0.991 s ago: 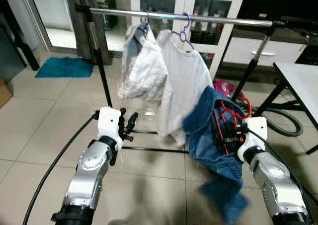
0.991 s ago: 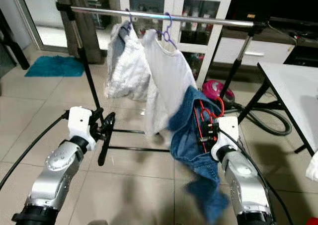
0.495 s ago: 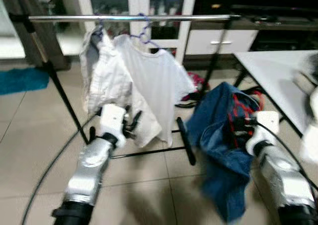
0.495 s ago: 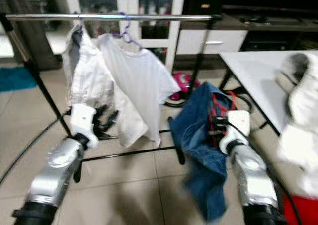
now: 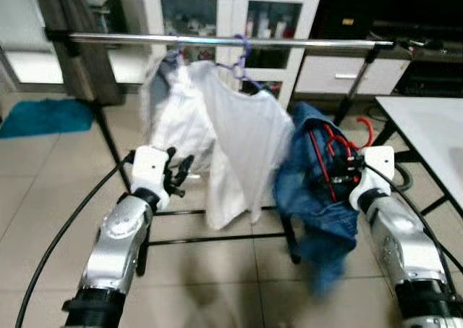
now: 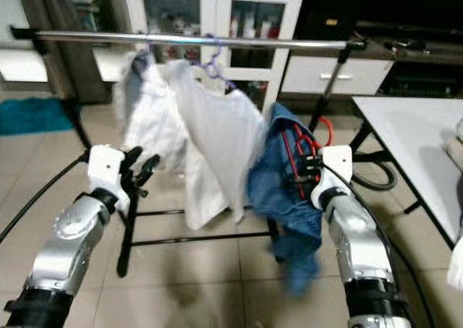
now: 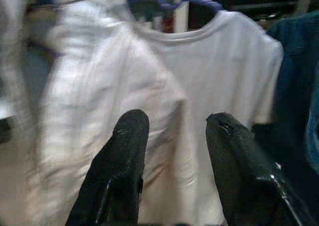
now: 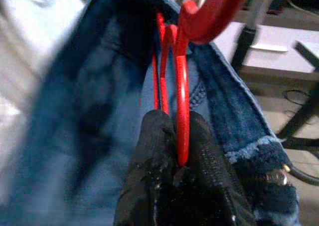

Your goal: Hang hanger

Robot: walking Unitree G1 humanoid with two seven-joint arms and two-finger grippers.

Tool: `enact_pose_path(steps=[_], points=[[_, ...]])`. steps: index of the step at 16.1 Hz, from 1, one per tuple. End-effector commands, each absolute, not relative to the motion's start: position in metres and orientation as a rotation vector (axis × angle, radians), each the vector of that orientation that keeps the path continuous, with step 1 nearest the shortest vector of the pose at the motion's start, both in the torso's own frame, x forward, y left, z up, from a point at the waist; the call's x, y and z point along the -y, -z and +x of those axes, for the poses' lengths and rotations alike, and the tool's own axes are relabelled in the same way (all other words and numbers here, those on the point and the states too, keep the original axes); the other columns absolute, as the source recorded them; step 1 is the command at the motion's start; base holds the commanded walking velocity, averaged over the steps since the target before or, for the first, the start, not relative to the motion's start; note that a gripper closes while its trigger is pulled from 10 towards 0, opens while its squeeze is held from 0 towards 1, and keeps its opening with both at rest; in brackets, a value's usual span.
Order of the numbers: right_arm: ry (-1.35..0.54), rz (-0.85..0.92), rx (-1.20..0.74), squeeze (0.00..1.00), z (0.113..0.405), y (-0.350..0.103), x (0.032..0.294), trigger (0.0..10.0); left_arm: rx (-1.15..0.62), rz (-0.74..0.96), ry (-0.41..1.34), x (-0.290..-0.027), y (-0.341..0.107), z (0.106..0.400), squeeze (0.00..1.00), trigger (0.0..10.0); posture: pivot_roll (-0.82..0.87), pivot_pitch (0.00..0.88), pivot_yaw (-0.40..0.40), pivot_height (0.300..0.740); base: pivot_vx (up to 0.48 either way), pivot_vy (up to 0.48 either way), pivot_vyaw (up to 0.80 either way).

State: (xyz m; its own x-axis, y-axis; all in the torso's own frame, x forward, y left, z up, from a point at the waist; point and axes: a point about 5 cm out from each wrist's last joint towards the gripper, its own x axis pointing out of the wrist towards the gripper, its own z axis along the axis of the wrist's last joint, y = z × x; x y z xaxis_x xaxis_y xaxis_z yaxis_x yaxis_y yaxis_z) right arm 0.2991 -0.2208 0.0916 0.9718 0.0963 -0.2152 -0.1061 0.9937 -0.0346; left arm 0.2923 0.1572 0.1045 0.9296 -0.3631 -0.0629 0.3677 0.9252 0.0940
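Right hand: clenched on the red hanger, which sits pinched between the two black fingers; the hand is held up on the right of the scene, below the rail.
Red hanger: carries a blue denim garment that drapes down past the hand; its hook curves up to the right, well short of the rail.
Rail: a silver bar running left to right at the far side, on black stands; bare along its right half, above and beyond the denim.
Already hung: a white T-shirt on a purple hanger, and further left a second pale garment, its kind hard to tell through the blur.
Left hand: released, fingers spread with nothing between them, near the hem of the white clothes on the left.
White surface: at the right edge, near the rack's right leg.
Stage: judged as the carry to the rail; the hook is not yet over it.
Risk, snag: the denim hangs just beside the white T-shirt, so lifting could drag the shirt or knock its hanger along the rail.
Risk, miss: the hook seems turned sideways to the bar, so a raise without twisting the wrist could bump the rail instead of catching it.
Risk, slip: the heavy, lopsided denim could slide off the hanger if it tilts.
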Motion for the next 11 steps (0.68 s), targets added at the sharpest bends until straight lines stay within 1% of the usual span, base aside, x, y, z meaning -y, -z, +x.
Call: enact_pose_path(steps=[1, 6, 11], points=[[-0.062, -0.062, -0.185, 0.0, 0.303, -0.1, 0.232, 10.0, -0.027, 0.118, 0.424, -0.146, -0.11, 0.294, 0.0, 10.0, 0.07, 0.0, -0.051, 0.74, 0.36, 0.0, 0.0], [-0.071, -0.083, -0.17, 0.0, 0.31, -0.105, 0.234, 10.0, 0.011, 0.123, 0.458, -0.139, -0.122, 0.298, 0.0, 10.0, 0.07, 0.0, -0.056, 0.74, 0.359, 0.0, 0.0], [-0.091, -0.065, -0.169, 0.0, 0.311, -0.103, 0.23, 10.0, 0.006, 0.119, 0.453, -0.14, -0.123, 0.298, 0.0, 10.0, 0.08, 0.0, -0.058, 0.74, 0.36, 0.0, 0.0]])
